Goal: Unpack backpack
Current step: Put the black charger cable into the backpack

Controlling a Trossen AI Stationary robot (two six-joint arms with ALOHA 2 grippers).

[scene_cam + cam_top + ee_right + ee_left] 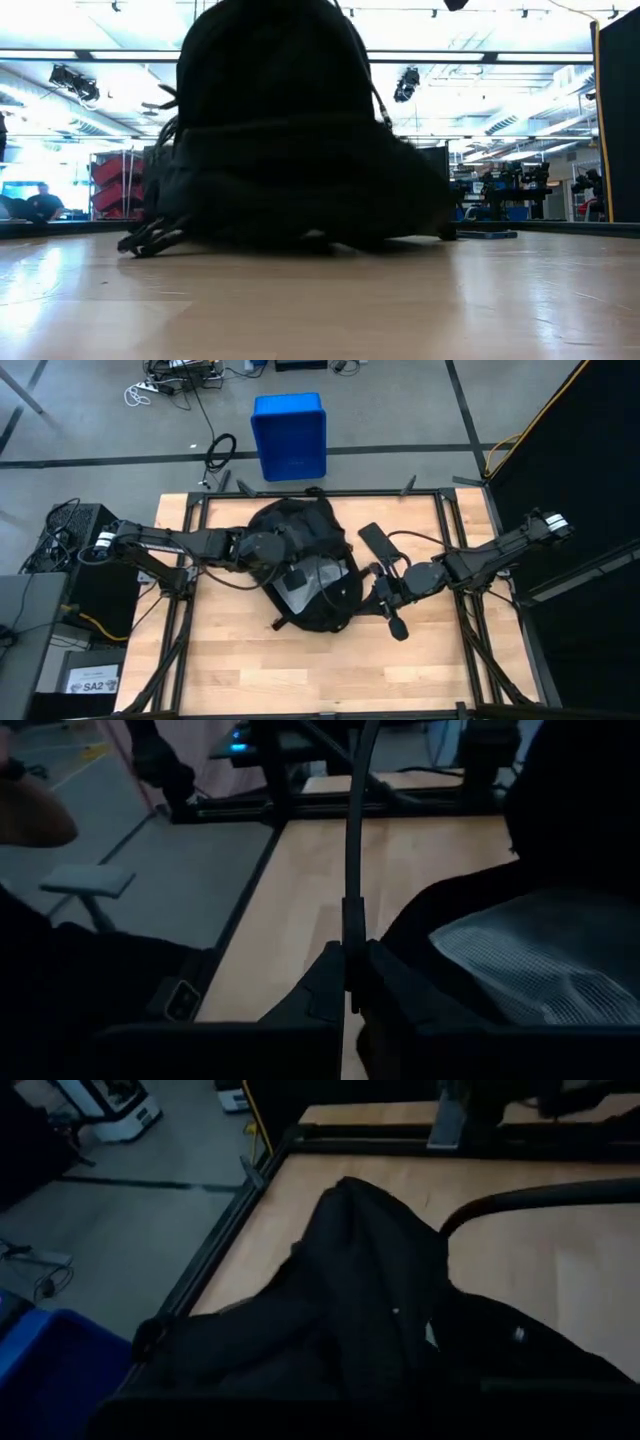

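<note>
the backpack [305,565] lies on the wooden table [250,670]. left gripper [283,552] and right gripper [378,588], jaws closed, flank it. a blue bin [289,435] stands on the grey floor beyond.

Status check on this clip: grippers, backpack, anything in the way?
Left gripper shut on large black fabric backpack, table centre. Right gripper shut at its right side. Flat black item out on the table. Black strap crosses right wrist view.
</note>
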